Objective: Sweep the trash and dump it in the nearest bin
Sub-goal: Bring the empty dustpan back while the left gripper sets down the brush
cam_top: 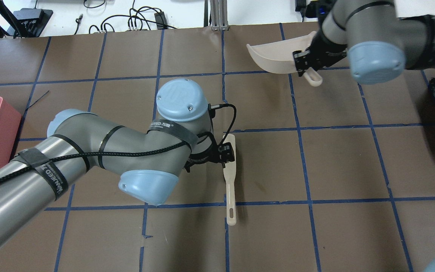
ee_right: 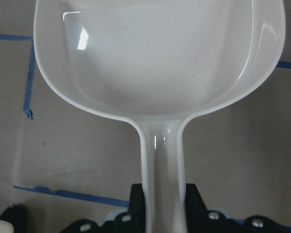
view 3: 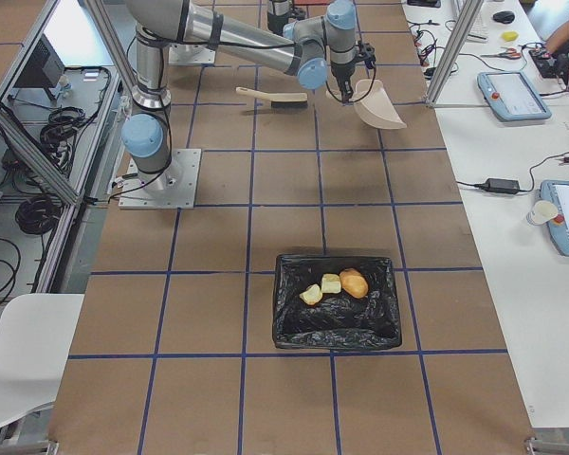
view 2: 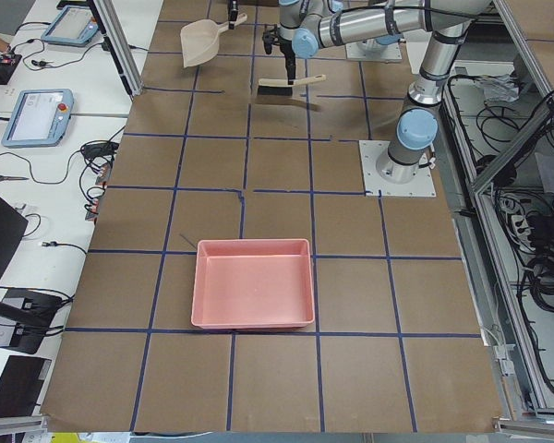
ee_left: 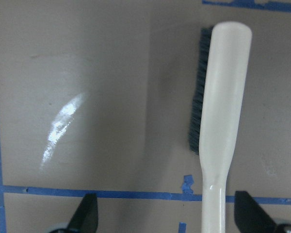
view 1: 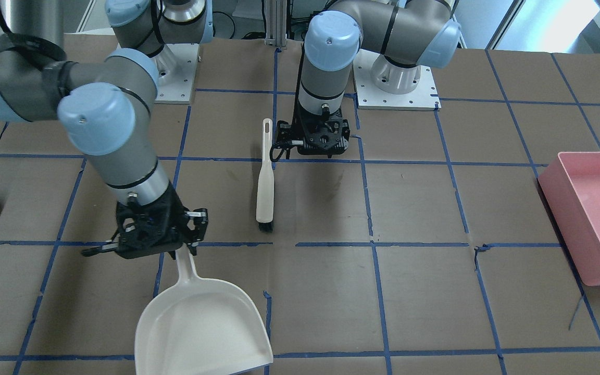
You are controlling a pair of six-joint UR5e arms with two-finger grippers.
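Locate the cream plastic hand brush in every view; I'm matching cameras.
Front-facing: cream plastic hand brush, centre.
Overhead: centre.
Exterior left: top, far.
Exterior right: top, far.
Left wrist: right half.
Right wrist: not in it.
Landmark: blue tape line crossing under its handle.

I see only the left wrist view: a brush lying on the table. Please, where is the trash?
Observer: All three scraps lie inside the black-lined bin; the right side view shows it.
Operator: And who has the dustpan?
Observer: The right hand grips the dustpan by its handle.
Operator: Is anything in it?
Observer: No, the right wrist view shows it empty.
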